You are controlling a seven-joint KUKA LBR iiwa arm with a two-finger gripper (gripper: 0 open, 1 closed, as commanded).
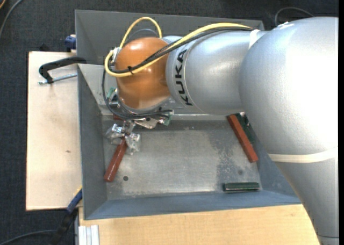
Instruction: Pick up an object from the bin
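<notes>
The grey metal bin (177, 159) holds few things, and the silver arm (226, 72) with its rounded orange wrist cover (141, 72) reaches across it to the far-left corner. The gripper (124, 134) is low over the floor there, right at the upper end of a slim reddish-brown stick (114, 164) that lies slanted along the bin's left wall, its lower end pointing toward the near-left corner. The gripper's metal parts crowd round that upper end, and I cannot tell whether it is spread or pressed together, nor whether it has the stick pinched.

The stick appears to rest flat on the bin floor, so by my reading the pick is not yet made. The approach and the descent look done; what seems left is to secure the stick, lift it clear of the floor and carry it up out of the bin.

A longer red-brown flat bar (243, 139) leans along the right wall, and a short dark green bar (241, 187) lies at the near-right corner, both well apart from the gripper and untouched.
</notes>
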